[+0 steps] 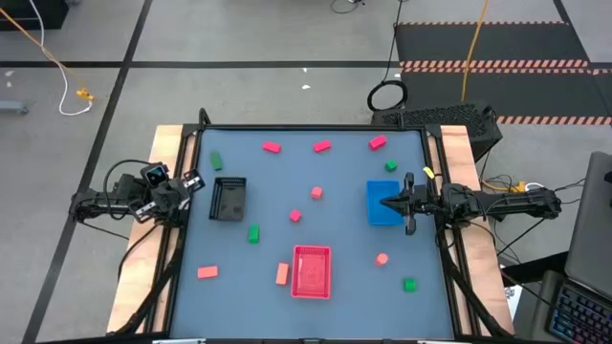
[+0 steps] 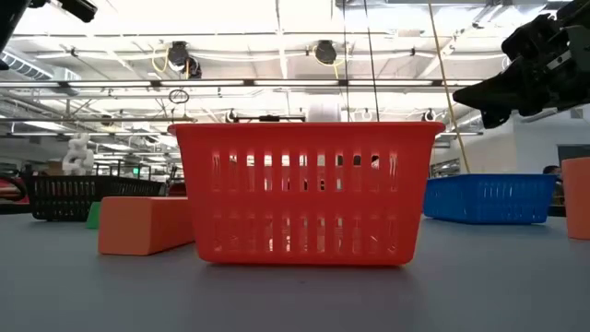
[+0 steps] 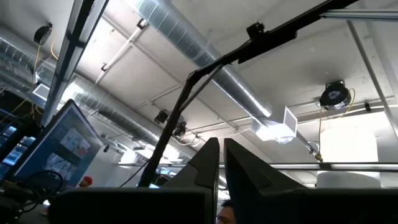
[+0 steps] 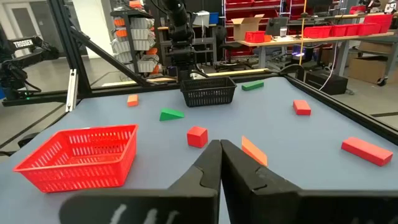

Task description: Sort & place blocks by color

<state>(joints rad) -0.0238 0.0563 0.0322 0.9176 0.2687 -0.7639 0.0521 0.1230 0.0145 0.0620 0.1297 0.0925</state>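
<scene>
Small green, magenta-red and salmon blocks lie scattered flat on the blue-grey table (image 1: 335, 229), among them a green block (image 1: 253, 232), a magenta block (image 1: 272, 147) and a salmon block (image 1: 207, 272). None shows inside a tray. My right gripper (image 1: 390, 203) is shut and hangs level above the blue tray (image 1: 376, 215), pointing toward the table's left; its shut fingertips (image 4: 221, 149) hold nothing. My left gripper (image 1: 194, 180) stays at the table's left edge beside the black tray (image 1: 228, 199), shut (image 3: 221, 152) and tipped up toward the ceiling.
The red tray (image 1: 311, 271) stands near the front edge, with a salmon block (image 2: 143, 224) lying beside it. The black tray (image 4: 208, 92) is left of centre and the blue tray (image 2: 489, 198) at the right. A few blocks lie between the trays.
</scene>
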